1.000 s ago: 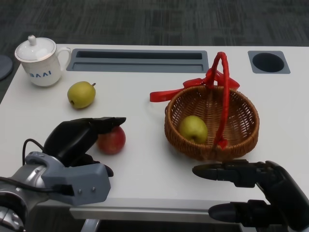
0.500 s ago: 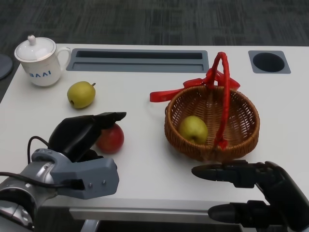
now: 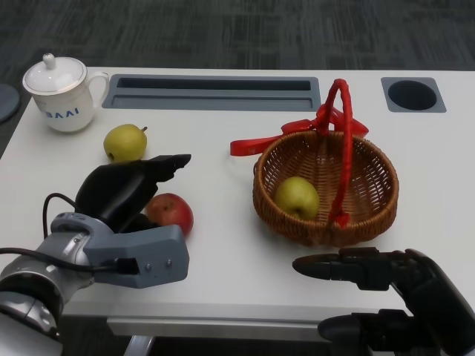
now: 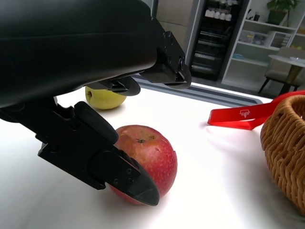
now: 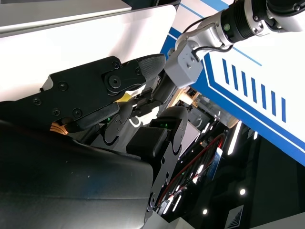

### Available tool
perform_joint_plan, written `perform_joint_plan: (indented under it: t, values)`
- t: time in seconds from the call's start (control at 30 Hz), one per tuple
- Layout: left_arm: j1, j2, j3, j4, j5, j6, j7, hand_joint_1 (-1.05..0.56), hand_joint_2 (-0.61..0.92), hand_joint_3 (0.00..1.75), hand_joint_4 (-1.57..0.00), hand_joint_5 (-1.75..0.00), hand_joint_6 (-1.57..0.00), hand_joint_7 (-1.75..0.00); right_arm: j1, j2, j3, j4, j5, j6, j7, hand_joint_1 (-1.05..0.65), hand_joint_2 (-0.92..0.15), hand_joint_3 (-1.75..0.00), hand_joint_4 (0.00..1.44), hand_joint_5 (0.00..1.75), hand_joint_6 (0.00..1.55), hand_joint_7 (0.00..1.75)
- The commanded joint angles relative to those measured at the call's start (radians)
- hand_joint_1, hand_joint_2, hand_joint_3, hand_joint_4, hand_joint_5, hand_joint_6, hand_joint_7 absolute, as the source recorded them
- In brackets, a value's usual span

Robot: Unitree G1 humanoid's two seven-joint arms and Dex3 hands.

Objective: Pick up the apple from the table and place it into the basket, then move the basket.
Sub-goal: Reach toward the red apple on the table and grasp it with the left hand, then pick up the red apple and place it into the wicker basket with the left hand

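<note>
The left hand (image 3: 122, 196) has its fingers (image 4: 119, 174) spread around the apple (image 3: 170, 213) without gripping it — in the left wrist view one lower finger lies against the fruit's near side while the upper fingers reach over its top with a clear gap. So the hand holds nothing. The apple sits on the tabletop (image 3: 223, 245) in the lower left of the head view, partly tucked under the left hand, well apart from the basket (image 3: 326, 189) at right of centre.

The step in hand looks like the grasp of the apple, the very start of the task. The next move probably calls for the upper fingers to come down and close on the fruit against the lower one, then a lift and a carry across to the basket, clearing its woven rim and the red handle (image 3: 343, 141) arching over it.

The right hand (image 3: 386, 293) hangs at the lower right edge of the head view, fingers apart and empty — near the basket's front rim, not touching it.

A yellow-green fruit (image 3: 297, 198) already lies in the basket, and another (image 3: 125, 143) stands on the tabletop just beyond the left hand.
</note>
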Motion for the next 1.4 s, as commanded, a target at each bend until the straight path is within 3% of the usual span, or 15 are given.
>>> perform_joint_plan:
  t: [0.03,0.5,0.7,0.8,0.93,1.4]
  values:
    - [-0.018,-0.008,-0.011,0.013,-0.007,0.034,-0.034,-0.66,0.69,0.00,-0.48,-0.03,-0.38,-0.01,0.016,-0.016,-0.004,-0.025,0.007,0.005,-0.005,-0.54,-0.88,0.00,0.90,0.00,0.82,0.00]
    - [-0.012,-0.050,-0.006,0.026,-0.025,0.138,-0.134,-0.59,0.68,0.01,-0.54,-0.02,-0.47,-0.02,0.036,-0.025,-0.006,-0.061,0.016,0.016,-0.001,-0.54,-0.88,0.00,0.89,0.00,0.82,0.00]
    - [-0.012,-0.057,-0.003,0.023,-0.031,0.131,-0.109,-0.36,0.70,0.00,-0.82,-0.06,-0.73,-0.06,0.046,-0.024,-0.001,-0.078,0.031,0.022,0.002,-0.54,-0.88,0.00,0.90,0.00,0.82,0.00]
    - [-0.016,-0.056,0.012,0.023,-0.052,0.144,-0.129,-0.23,0.79,0.02,-1.01,-0.07,-0.92,-0.06,0.055,-0.025,0.005,-0.090,0.047,0.029,0.008,-0.53,-0.88,0.00,0.90,0.00,0.82,0.00]
    - [-0.016,-0.044,-0.002,0.017,-0.045,0.119,-0.093,-0.14,0.83,0.01,-1.14,-0.06,-1.04,-0.05,0.060,-0.025,0.006,-0.099,0.055,0.035,0.014,-0.51,-0.88,0.00,0.90,0.00,0.82,0.00]
    - [-0.032,0.001,-0.004,-0.019,-0.047,-0.062,0.110,-0.09,0.77,0.00,-1.31,-0.08,-1.11,-0.02,0.055,-0.017,0.008,-0.089,0.047,0.029,0.012,-0.52,-0.91,-0.01,0.91,0.00,0.83,0.00]
